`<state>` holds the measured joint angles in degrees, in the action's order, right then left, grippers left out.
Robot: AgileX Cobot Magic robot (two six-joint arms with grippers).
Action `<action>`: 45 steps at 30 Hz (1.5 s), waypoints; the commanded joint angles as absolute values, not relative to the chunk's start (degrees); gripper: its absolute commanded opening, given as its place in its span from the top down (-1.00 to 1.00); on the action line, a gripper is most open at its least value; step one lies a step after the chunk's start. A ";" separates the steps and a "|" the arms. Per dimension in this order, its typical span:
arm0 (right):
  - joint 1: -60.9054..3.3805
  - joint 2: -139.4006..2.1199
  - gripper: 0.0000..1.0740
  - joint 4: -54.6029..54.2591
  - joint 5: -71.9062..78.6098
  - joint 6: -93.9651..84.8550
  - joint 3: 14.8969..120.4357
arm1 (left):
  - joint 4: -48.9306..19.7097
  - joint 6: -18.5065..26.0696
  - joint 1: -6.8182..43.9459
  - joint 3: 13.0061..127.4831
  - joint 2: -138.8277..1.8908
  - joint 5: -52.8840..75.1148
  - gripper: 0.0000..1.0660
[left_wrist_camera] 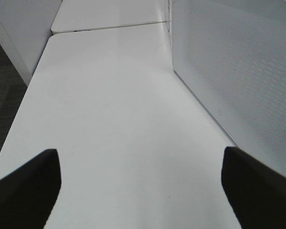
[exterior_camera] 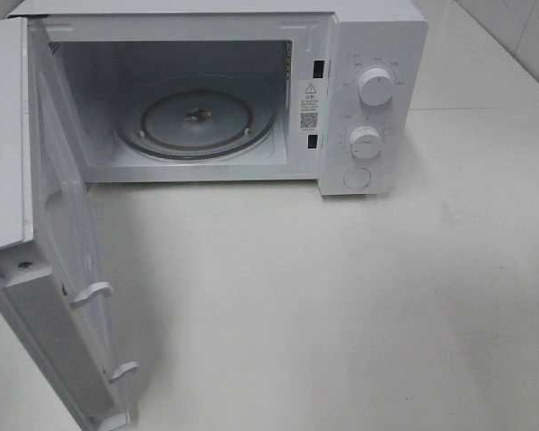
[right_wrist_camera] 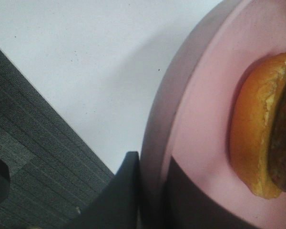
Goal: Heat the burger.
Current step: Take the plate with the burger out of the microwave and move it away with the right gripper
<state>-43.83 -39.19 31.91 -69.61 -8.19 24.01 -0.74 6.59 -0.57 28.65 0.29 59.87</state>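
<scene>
Burger [right_wrist_camera: 257, 143] and pink plate [right_wrist_camera: 200, 119] show only in the right wrist view, where the right hand [right_wrist_camera: 150, 191] is clamped on the plate's rim: one dark finger lies on the outside of the rim and the other across the inner face of the plate. The burger rests on the plate, seen partly, cut off by the edge of the picture. Its golden-brown bun faces the plate's rim, with a darker filling layer and a sliver of yellow-green behind it; the layers run roughly parallel to the rim nearest the hand, so the stack lies side-on to this camera. Which way it points on the desk cannot be told from this view. Beyond the plate, the white desk [right_wrist_camera: 86, 57] ends at an edge with dark grey carpet [right_wrist_camera: 33, 143] past it.

From the high camera, a white microwave [exterior_camera: 377, 99] stands on the desk with its door [exterior_camera: 36, 224] swung fully open to the left, its glass turntable [exterior_camera: 196, 117] bare. Neither arm nor the burger appears there.

The left hand [left_wrist_camera: 140, 186] is spread wide, holding nothing, its two dark fingertips [left_wrist_camera: 26, 186] above bare desk, beside the perforated panel of the microwave door [left_wrist_camera: 238, 76].
</scene>
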 commanded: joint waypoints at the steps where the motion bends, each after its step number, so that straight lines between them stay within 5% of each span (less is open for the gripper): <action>1: -43.77 -38.96 1.00 37.36 -71.05 -4.01 24.52 | -0.69 6.19 -0.74 28.42 1.49 59.42 -0.58; 45: -43.60 -82.33 1.00 43.60 -61.76 51.74 31.86 | -0.69 6.19 -0.74 28.42 1.49 59.42 -0.58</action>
